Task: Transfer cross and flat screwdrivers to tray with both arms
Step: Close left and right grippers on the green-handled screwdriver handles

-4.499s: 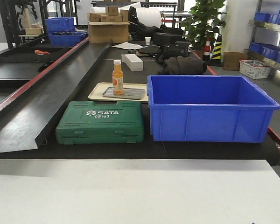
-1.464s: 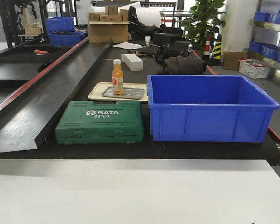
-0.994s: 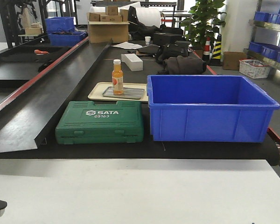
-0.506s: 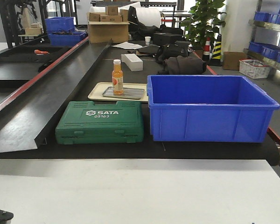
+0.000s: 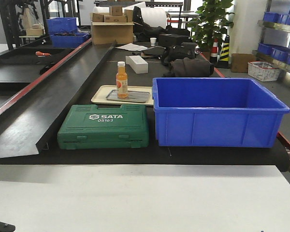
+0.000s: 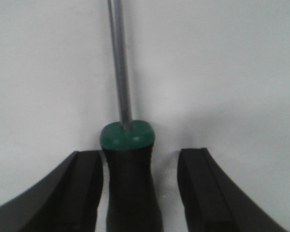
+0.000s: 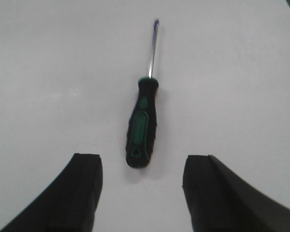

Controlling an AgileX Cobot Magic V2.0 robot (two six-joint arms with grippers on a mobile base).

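Note:
In the left wrist view a screwdriver (image 6: 129, 159) with a black handle, green collar and steel shaft lies on the white table. My left gripper (image 6: 140, 159) is open astride its handle; the left finger (image 6: 79, 188) is close to it and the right finger stands apart. In the right wrist view a second black-and-green screwdriver (image 7: 142, 125) lies just ahead of my open right gripper (image 7: 142, 162), shaft pointing away. The grey tray (image 5: 135, 96) sits far back on the black bench, resting on a beige tray (image 5: 100, 96). Both screwdrivers are out of the front view.
A green SATA tool case (image 5: 104, 126) and a deep blue bin (image 5: 216, 112) stand on the black bench beyond the white table (image 5: 145, 198). An orange bottle (image 5: 121, 79) stands by the grey tray. A black arm part (image 5: 0, 225) shows at the bottom left corner.
A black arm part came into the bottom left corner of the front view about a second ago and has since sunk lower. Everything on the bench has stayed put.

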